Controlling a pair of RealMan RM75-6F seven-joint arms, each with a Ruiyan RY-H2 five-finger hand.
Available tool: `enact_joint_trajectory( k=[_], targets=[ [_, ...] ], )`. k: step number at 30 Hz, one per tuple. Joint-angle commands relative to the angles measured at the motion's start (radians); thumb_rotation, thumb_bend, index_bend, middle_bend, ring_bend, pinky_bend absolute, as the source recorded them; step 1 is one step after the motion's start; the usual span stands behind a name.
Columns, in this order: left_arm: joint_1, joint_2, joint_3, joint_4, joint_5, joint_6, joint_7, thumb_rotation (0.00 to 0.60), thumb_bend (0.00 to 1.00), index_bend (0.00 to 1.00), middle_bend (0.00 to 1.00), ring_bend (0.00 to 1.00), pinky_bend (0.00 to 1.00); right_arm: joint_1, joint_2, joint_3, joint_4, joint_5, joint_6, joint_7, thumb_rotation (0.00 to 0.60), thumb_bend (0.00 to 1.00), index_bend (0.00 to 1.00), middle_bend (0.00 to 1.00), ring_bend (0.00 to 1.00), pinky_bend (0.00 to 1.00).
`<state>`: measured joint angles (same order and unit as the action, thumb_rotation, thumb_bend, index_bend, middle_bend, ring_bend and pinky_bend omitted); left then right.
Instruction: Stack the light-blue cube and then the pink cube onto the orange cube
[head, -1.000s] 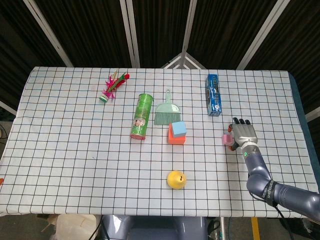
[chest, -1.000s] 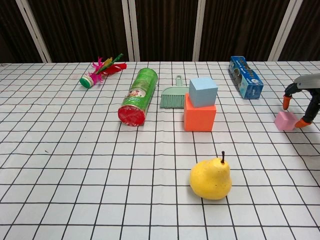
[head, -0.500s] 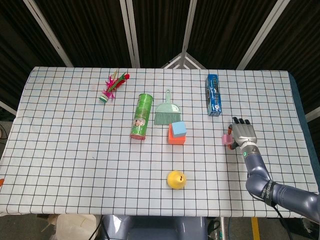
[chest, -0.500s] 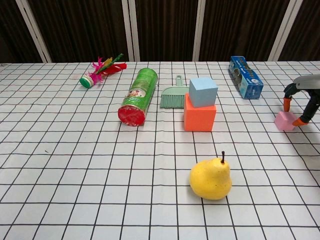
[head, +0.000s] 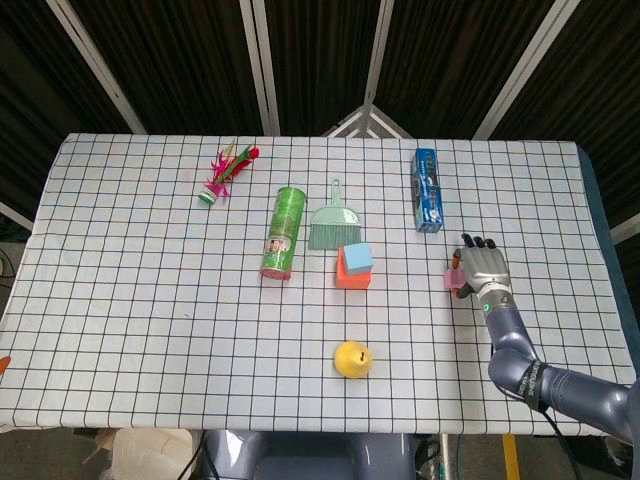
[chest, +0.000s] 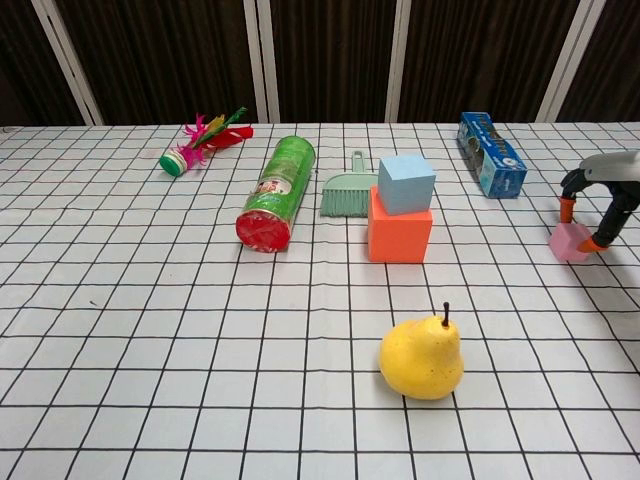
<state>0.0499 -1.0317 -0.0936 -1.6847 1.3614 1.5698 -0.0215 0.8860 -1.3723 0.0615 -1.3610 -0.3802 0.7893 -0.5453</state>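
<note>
Near the tabletop's (head: 120, 330) right edge, the right robot hand (head: 481, 270) hides a little of the pink cube (chest: 570, 241), fingertips (chest: 596, 243) pinching its sides; left robot hand unseen but for a fingertip.

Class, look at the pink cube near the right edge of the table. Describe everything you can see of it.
The pink cube is small, matte and plain, perhaps foam. It sits flat on the checked tablecloth, apart from the other objects and right of the orange cube. The right robot hand is at it, orange-tipped fingers on either side of it, seemingly touching. It has not been lifted. Little of it is hidden in the head view.
</note>
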Motion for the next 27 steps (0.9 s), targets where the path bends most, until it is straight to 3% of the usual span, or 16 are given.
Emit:
enact_joint_trajectory(
  k=[1, 27],
  targets=[
    [0.0, 0.0, 0.0, 0.0, -0.002, -0.001, 0.001, 0.6, 0.16, 0.14, 0.0, 0.0, 0.0, 0.002, -0.003, 0.001, 0.004, 0.003, -0.003, -0.001, 0.6, 0.34, 0.42, 0.04, 0.02, 0.05],
    [-0.008, -0.005, -0.002, -0.007, -0.017, -0.013, 0.028, 0.6, 0.16, 0.15, 0.0, 0.0, 0.0, 0.006, -0.016, 0.0, 0.034, 0.005, -0.023, 0.003, 0.6, 0.37, 0.46, 0.04, 0.02, 0.05]
  ],
)
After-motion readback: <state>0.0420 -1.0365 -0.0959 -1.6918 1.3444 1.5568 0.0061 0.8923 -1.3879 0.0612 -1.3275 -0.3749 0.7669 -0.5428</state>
